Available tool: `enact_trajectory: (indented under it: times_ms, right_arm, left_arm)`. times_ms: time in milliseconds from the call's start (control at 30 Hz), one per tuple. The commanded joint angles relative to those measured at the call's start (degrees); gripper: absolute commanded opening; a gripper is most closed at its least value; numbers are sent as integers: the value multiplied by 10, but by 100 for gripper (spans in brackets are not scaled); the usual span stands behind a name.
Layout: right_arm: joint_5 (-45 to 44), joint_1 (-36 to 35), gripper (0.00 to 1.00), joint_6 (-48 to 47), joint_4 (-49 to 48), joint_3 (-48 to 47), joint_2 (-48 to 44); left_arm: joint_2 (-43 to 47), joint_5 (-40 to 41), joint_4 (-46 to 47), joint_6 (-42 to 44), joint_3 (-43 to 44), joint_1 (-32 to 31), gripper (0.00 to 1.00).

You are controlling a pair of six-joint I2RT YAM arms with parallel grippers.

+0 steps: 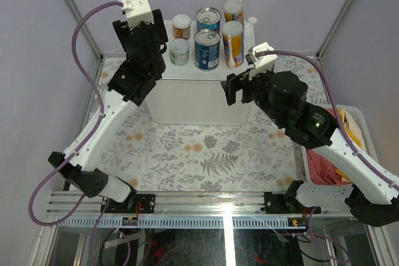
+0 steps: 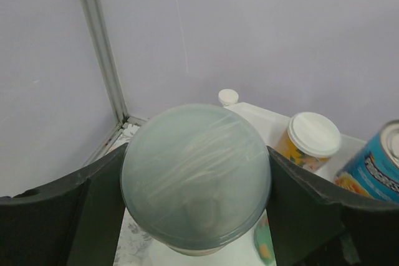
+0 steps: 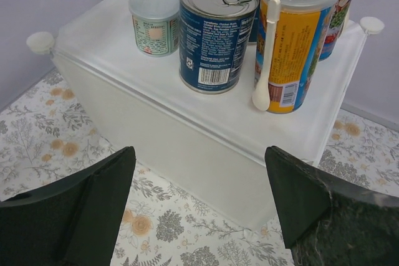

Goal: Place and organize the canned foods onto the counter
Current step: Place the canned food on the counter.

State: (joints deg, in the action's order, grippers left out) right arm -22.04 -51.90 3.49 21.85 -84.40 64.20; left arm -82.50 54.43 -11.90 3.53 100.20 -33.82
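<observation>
Left wrist view: pale-lidded can (image 2: 196,172) gripped squarely inside the left claw (image 2: 197,182).

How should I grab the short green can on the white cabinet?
Pinch the short green can across its label, approaching from the front of the cabinet: it stands upright, clear on its left, with a slim gap beside the blue tin.

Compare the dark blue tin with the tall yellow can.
The dark blue tin is shorter than the tall yellow can. The tin's top is bare metal with a pull ring; the can has a plastic lid. Only the can carries a white spoon; the tin has none. Both stand upright on the counter.
</observation>
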Motion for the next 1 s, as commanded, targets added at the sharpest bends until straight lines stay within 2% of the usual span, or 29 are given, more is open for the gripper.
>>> enact_trajectory:
  times_ms: [0, 167, 467, 633, 967]
  right_arm:
    - [-23, 10, 92, -17, -35, -32, 8]
    - [-19, 23, 92, -17, -37, -44, 19]
    - [11, 54, 92, -4, -49, -36, 22]
    - [28, 70, 92, 1, -52, -31, 22]
    - [52, 87, 92, 11, -57, -30, 27]
  left_arm:
    - [-32, -91, 7, -56, 55, 73, 0]
    - [-74, -151, 6, -95, 76, 122, 0]
    - [-126, -203, 22, -92, 86, 136, 0]
    - [-151, -203, -19, -96, 118, 139, 0]
    - [-145, -192, -1, -74, 90, 139, 0]
